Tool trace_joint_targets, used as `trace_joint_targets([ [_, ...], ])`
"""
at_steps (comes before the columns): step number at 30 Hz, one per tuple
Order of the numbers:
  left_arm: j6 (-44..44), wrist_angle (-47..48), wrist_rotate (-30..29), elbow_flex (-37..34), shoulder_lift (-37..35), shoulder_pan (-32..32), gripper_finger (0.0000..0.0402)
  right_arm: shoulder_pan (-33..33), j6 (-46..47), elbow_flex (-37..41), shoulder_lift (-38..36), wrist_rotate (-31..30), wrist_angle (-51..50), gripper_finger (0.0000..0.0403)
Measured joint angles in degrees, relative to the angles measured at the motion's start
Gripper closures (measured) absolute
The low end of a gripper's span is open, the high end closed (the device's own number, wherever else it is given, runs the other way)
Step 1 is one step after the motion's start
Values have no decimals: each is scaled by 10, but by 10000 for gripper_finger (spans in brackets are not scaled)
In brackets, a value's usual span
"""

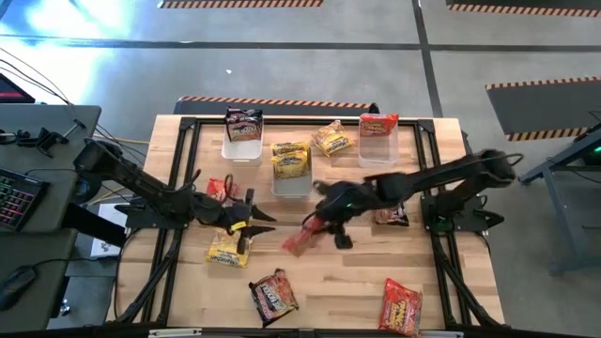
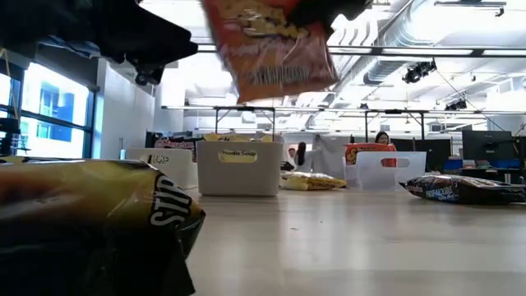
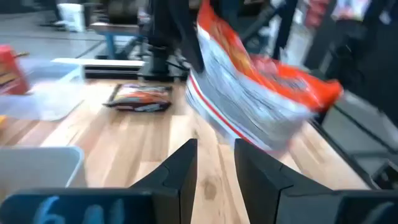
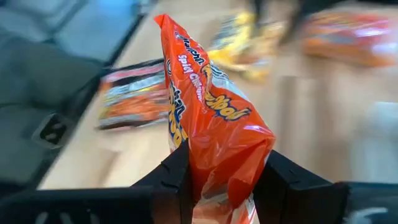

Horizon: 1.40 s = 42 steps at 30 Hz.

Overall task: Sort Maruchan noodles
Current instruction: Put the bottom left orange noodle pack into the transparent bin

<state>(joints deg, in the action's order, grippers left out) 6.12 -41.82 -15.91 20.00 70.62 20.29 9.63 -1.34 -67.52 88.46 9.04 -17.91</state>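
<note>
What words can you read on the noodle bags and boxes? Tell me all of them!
"Spicy Chicken", partly readable, on the red-orange packet pinched in the right gripper.
The big brand word on that packet is cut off and cannot be read whole.
"Noodle Soup", faint and uncertain, on a yellow packet seen through the handle hole of the middle grey-white bin.
Large white letters on the dark packet nearest the low camera: too blurred and cut off to read.
All other packets: print too small or blurred.

overhead, table-level, two wrist views; shared table (image 1: 357, 300)

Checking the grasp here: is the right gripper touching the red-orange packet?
Touching. In the right wrist view the right gripper has both fingers pressed against the red-orange packet, which stands up between them.
</note>
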Motion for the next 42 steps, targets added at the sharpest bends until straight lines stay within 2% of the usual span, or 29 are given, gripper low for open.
trace_joint_targets([
  [3,44,-14,-44,-5,3,0,302,1,8,0,-50,-88,-34,303],
  [7,40,-38,-55,-5,9,1,289,16,39,0,-98,-190,-37,303],
  [12,34,-81,-87,6,9,1,236,46,59,0,-114,-274,-18,303],
  [18,-2,-87,-78,51,8,0,165,60,69,0,-113,-305,16,303],
  [22,-16,-82,-69,71,9,0,146,61,66,0,-113,-311,36,303],
  [37,-66,-78,-68,135,60,-27,149,62,65,0,-113,-294,70,302],
  [42,-73,-78,-67,139,60,-27,176,62,71,0,-112,-294,70,302],
])
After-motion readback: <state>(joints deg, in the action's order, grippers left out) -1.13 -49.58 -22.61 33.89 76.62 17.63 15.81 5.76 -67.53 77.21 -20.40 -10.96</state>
